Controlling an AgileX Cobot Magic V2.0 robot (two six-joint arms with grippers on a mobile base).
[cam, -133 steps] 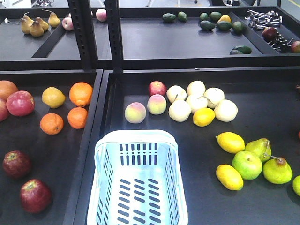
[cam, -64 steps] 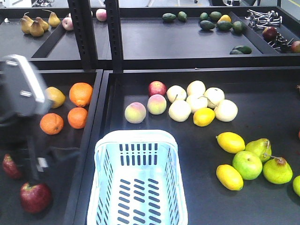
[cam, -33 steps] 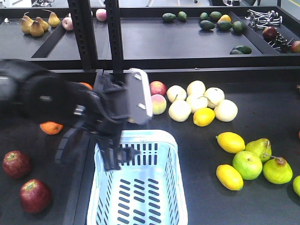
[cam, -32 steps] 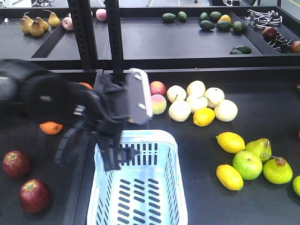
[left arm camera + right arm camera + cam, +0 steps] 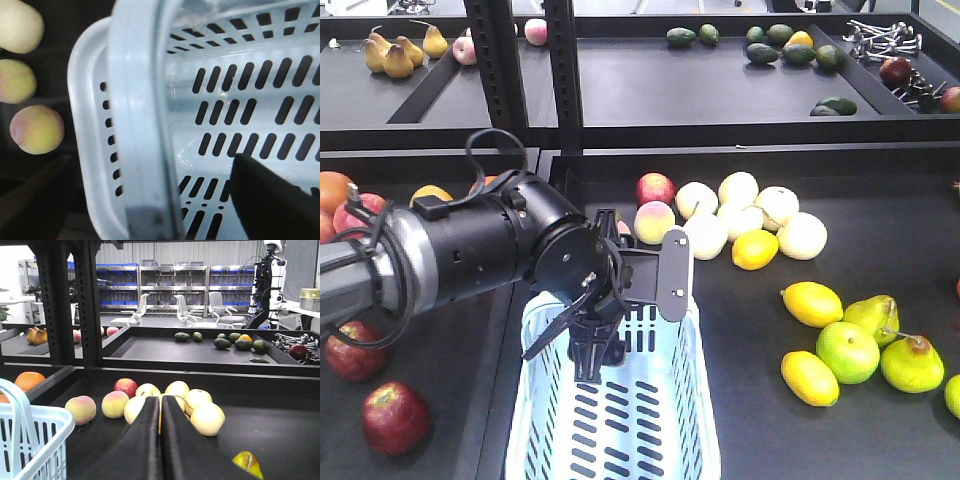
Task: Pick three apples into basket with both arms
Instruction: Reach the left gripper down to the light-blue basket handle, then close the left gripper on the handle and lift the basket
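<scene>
Pale blue-white plastic basket (image 5: 692,400) — slotted walls and floor, hoop handle (image 5: 140,125)

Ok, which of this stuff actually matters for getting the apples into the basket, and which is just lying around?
For the job: basket, dark apple, second dark apple, left gripper, right gripper.
Just lying about: orange, peaches, lemons, green pears, avocados, pink-red apple.
</scene>
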